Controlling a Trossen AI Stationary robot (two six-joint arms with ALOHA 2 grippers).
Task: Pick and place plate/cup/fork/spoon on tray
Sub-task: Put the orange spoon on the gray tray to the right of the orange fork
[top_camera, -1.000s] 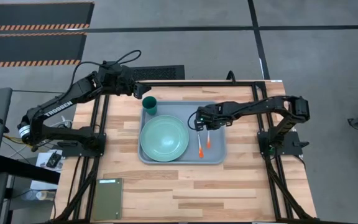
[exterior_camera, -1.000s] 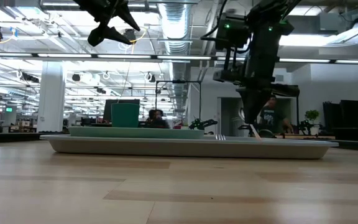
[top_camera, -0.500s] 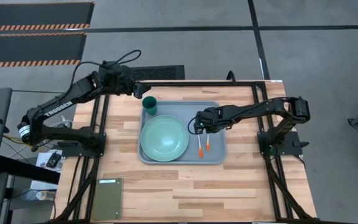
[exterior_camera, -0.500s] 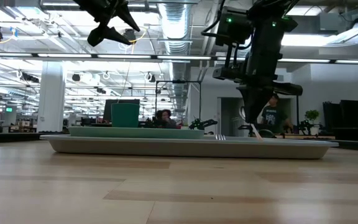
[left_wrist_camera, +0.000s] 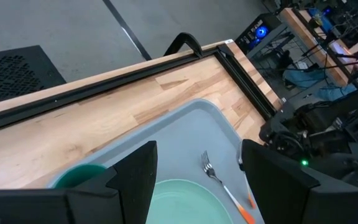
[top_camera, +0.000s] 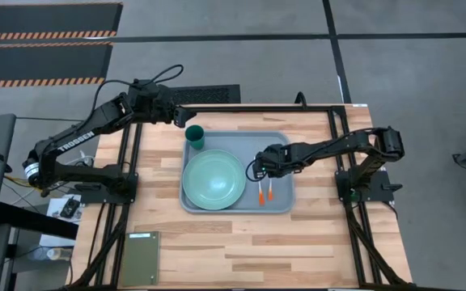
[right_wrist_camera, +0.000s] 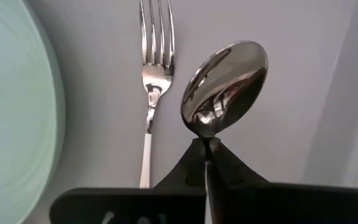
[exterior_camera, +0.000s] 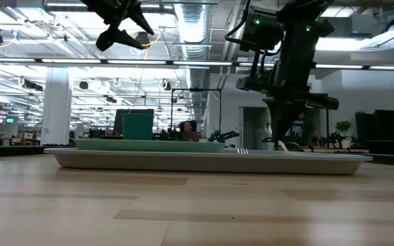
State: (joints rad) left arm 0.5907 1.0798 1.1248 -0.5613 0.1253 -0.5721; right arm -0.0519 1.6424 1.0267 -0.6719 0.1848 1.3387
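Now your right pincer grips the spoon beside the fork on the tray. Your left pincer hangs open above the cup.

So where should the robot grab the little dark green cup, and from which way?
Probably by its rim, one finger inside and one outside, coming straight down. The small dark teal cylindrical cup stands upright, mouth open upward, and the round mint-green plate sits close beside it, crowding a sideways approach.
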